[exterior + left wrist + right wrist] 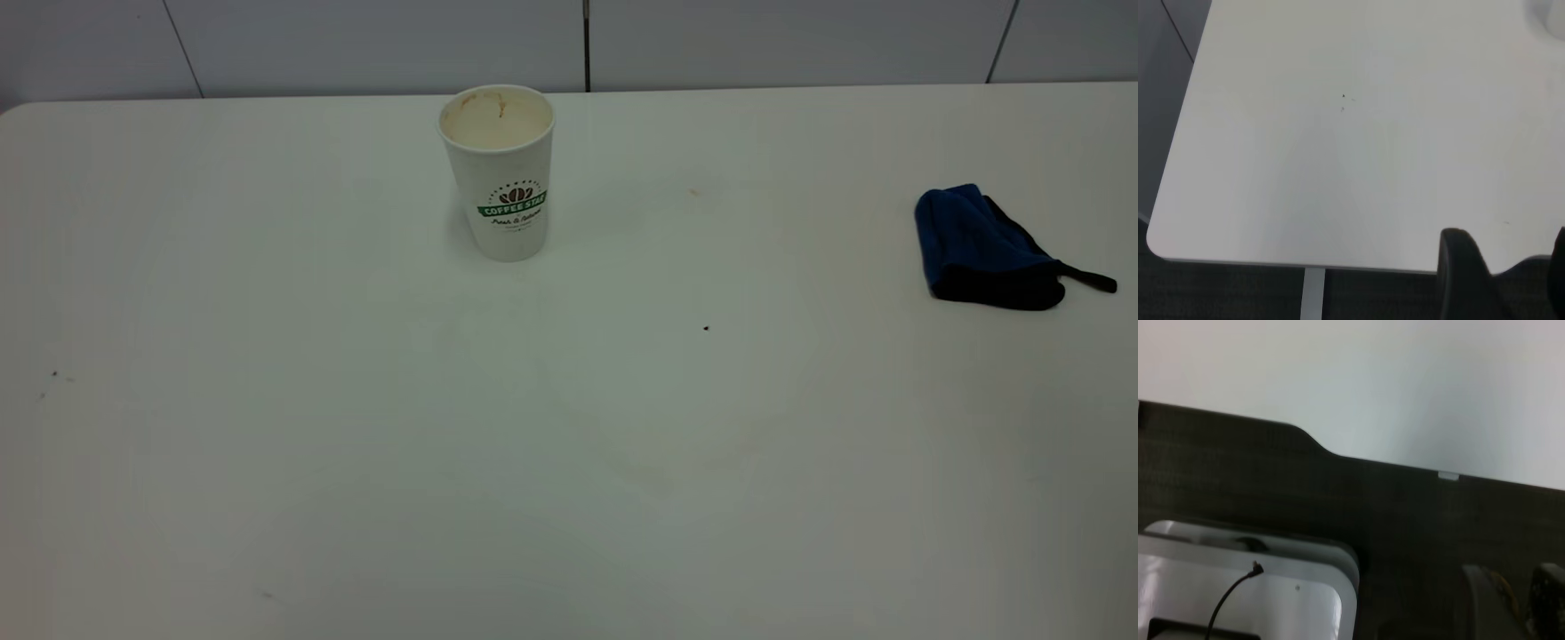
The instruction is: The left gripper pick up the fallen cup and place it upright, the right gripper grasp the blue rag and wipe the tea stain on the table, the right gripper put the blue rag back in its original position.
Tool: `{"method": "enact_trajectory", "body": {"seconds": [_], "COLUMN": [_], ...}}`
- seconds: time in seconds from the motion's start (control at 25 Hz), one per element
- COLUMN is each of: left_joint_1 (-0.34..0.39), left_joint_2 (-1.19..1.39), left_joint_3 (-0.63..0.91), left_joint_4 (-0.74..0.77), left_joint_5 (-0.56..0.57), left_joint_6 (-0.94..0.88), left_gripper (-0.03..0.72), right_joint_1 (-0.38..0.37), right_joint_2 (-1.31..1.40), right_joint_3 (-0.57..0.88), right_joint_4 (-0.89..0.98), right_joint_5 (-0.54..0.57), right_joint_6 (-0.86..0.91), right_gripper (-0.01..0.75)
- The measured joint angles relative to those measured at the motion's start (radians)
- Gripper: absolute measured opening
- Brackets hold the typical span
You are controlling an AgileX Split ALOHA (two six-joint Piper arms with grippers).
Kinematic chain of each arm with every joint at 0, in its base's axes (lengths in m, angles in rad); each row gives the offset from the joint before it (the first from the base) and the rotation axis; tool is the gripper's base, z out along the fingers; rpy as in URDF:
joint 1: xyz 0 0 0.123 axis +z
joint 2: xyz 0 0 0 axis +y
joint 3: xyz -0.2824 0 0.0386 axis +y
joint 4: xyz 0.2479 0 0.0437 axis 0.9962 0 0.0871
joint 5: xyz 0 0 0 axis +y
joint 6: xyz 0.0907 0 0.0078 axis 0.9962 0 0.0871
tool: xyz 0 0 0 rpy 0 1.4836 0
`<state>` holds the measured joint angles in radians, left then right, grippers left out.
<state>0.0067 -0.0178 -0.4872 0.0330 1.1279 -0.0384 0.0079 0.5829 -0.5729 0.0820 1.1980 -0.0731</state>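
The cup [500, 173] stands upright in the upper middle of the table [356, 444]. The blue rag [982, 249] lies at right. Both grippers [1501, 280] [1511, 603] are off the table, jaws apart.

Only two things stand on the large white smooth table [267, 444]. The tall white paper cup with a green banner logo [500, 173] stands upright near the far edge, about midway along it. The folded deep-blue rag with black edging [982, 251] lies by the right edge. The wide surface between them and toward the near edge is open.
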Motion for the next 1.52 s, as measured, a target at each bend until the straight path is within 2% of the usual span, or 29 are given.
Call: {"method": "enact_trajectory", "body": {"seconds": [0.28,0.36,0.64,1.52], "left_joint_1": [0.0,0.0,0.0,0.0], "left_joint_2": [0.0,0.0,0.0,0.0], "left_joint_3": [0.0,0.0,0.0,0.0], "left_joint_4": [0.0,0.0,0.0,0.0], "left_joint_5": [0.0,0.0,0.0,0.0], "left_joint_6": [0.0,0.0,0.0,0.0], "left_gripper": [0.346,0.346,0.346,0.346], "right_joint_1": [-0.008,-0.022,-0.079,-0.087], "right_joint_2": [-0.315,-0.398,-0.554,-0.599], "right_joint_3": [0.068,0.084,0.099,0.104], "right_joint_4": [0.004,0.003,-0.016,-0.004], "right_joint_5": [-0.055,-0.084,-0.084,-0.082], "right_joint_6": [0.002,0.002,0.003,0.021], "right_gripper": [0.196,0.197,0.21,0.236]}}
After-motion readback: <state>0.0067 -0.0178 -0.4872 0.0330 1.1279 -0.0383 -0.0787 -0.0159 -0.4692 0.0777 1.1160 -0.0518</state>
